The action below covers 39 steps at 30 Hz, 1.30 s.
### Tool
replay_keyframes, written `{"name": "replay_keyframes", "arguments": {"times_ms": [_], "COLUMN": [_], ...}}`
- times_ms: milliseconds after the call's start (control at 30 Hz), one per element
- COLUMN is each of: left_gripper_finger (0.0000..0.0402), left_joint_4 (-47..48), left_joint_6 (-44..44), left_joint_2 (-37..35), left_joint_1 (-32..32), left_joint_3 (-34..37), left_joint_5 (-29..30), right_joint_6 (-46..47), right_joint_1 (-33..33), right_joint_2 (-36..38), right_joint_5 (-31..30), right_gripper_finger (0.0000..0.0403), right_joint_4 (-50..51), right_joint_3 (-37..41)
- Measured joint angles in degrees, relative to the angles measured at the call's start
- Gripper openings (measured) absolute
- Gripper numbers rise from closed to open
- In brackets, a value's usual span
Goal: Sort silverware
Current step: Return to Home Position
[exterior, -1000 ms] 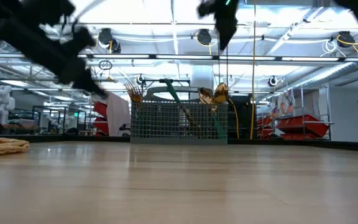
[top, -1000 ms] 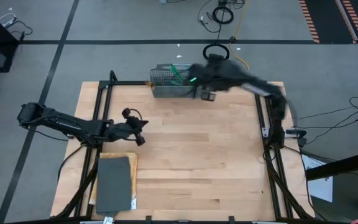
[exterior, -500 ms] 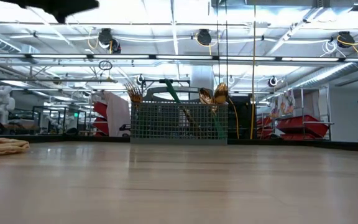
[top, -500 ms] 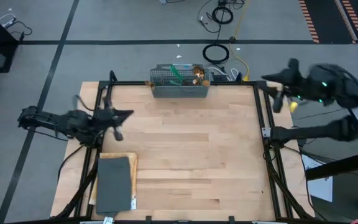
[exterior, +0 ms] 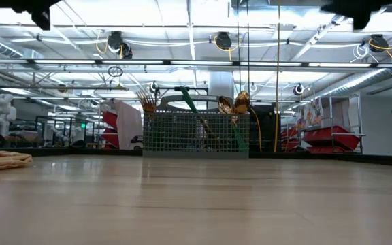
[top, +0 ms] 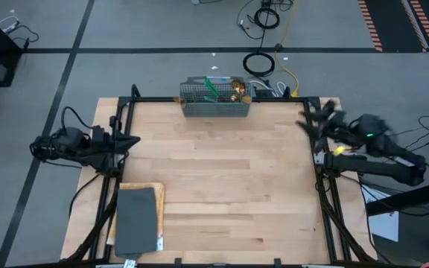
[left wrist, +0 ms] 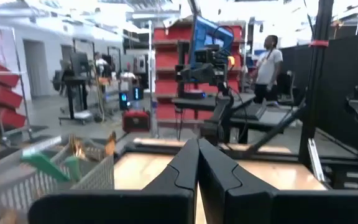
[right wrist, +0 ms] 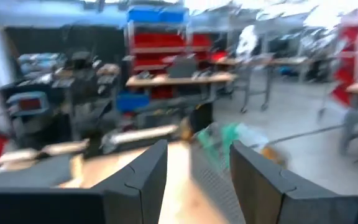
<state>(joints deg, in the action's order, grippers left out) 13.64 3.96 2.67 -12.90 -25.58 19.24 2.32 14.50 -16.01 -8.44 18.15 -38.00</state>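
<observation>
Wooden table (top: 222, 186), silverware (top: 214, 88) upright in mesh basket (top: 214, 109) at 12 o'clock. Left gripper (top: 127, 139) at 9 o'clock, fingers pressed together, empty; right gripper (top: 313, 121) at 3 o'clock, parted, empty. Likely homing: next, settling both arms at rest.

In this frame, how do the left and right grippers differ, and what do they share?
Fingers: the left gripper is shut, its fingers meeting; the right gripper is open, with a clear gap between its fingers.
Place: the left gripper sits at the left edge of the table, the right gripper at its right edge.
Shared: both are empty and well away from the basket, where the silverware stands.
</observation>
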Motion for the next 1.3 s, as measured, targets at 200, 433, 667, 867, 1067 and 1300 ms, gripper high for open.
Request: {"name": "replay_keyframes", "arguments": {"times_ms": [200, 433, 667, 867, 1067, 1300], "left_gripper_finger": [0.0011, 0.0011, 0.0011, 0.0011, 0.0011, 0.0011], "left_joint_4": [4.45, -2.47, -4.10, -3.88, -4.02, -5.41], "left_joint_6": [-2.14, 3.03, 3.85, 0.56, -3.02, -3.64], "left_joint_2": [-2.53, -2.58, -2.66, -2.66, -2.66, -2.66], "left_joint_1": [0.01, 0.01, 0.02, 0.02, 0.02, 0.02], "left_joint_3": [1.14, 7.44, 14.43, 18.66, 21.33, 21.59], "left_joint_5": [-0.77, -4.61, -4.90, -3.32, -5.61, -5.70], "right_joint_6": [3.95, 7.94, 8.77, 8.42, 6.21, 1.47], "right_joint_1": [0.00, 0.00, -0.04, -0.40, -2.77, -6.18], "right_joint_2": [4.08, 13.87, 15.49, 15.91, 15.81, 14.87], "right_joint_5": [6.86, 9.00, 12.06, 13.75, 16.21, 17.68], "right_gripper_finger": [0.0160, 0.0160, 0.0160, 0.0160, 0.0160, 0.0160], "right_joint_4": [-4.15, -8.19, -8.59, -8.66, -17.31, -20.65], "right_joint_3": [12.28, 19.97, 24.03, 27.77, 36.07, 37.21]}}
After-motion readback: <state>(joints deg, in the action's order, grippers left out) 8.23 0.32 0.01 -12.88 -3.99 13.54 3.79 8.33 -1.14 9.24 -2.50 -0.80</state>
